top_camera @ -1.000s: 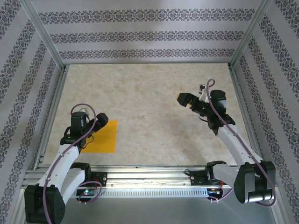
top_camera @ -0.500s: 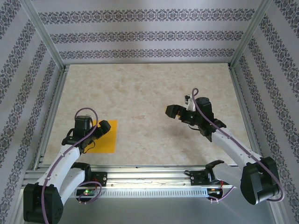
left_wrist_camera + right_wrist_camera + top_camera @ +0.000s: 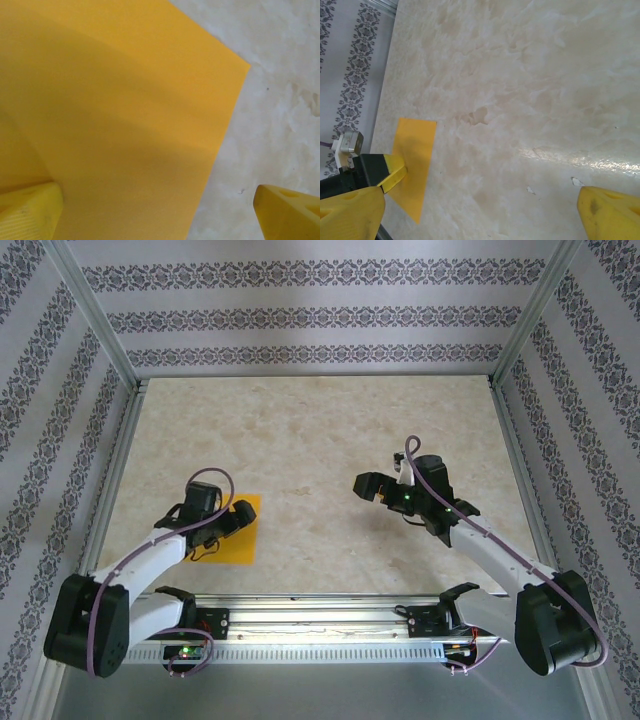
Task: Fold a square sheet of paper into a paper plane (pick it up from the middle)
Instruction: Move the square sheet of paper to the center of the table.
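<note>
Fingers (image 3: 30, 214) of the left gripper (image 3: 236, 517) are spread wide and grip nothing. In the left wrist view one tip is over the paper and the other over bare marble. The pale marbled table (image 3: 300, 420) takes up most of the top view. At its lower left lies the square sheet of paper (image 3: 240, 546), flat, unfolded and partly under the left gripper. I cannot tell whether that tip touches it. Right of centre, the right gripper (image 3: 366, 485) is equally wide and empty above bare table.

orange-yellow square sheet of paper (image 3: 115, 125) flat on table (image 3: 280, 100); fingers (image 3: 27, 212) apart.
</note>
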You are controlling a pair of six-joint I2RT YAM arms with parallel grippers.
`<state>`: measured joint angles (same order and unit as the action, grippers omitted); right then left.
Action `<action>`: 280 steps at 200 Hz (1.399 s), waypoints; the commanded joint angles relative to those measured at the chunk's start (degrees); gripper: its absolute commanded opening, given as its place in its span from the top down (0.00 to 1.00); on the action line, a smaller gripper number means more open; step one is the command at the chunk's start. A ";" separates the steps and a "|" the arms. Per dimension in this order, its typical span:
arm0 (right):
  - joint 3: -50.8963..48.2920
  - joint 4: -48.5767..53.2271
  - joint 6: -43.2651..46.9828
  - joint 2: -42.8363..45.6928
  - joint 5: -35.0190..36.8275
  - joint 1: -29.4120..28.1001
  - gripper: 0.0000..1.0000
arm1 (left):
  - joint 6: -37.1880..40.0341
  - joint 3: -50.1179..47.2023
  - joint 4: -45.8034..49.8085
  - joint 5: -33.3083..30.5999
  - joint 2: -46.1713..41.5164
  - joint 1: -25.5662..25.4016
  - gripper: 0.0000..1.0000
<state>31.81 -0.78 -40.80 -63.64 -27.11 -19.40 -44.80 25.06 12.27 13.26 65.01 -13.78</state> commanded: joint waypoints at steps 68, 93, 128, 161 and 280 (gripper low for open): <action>-4.67 -0.71 -2.63 -0.87 2.50 -0.95 0.02 | -14.91 13.41 -17.92 -7.89 20.74 -20.79 0.02; -5.25 0.02 -3.00 0.40 3.29 -0.97 0.02 | -18.38 19.48 -18.56 -10.21 27.23 -25.75 0.02; -5.81 2.60 -1.88 4.48 4.30 -0.78 0.02 | -13.58 24.77 -18.80 -13.36 25.66 -28.01 0.04; -6.41 1.67 -2.30 7.02 3.06 -0.93 0.02 | 1.74 29.84 -3.61 -14.30 21.38 -25.99 0.02; -2.98 0.04 -5.38 2.27 5.64 -5.96 0.02 | 16.00 27.50 12.66 0.66 24.39 -19.00 0.05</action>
<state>26.65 0.43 -45.15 -60.84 -23.29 -24.64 -28.47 52.49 23.68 9.50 86.35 -32.77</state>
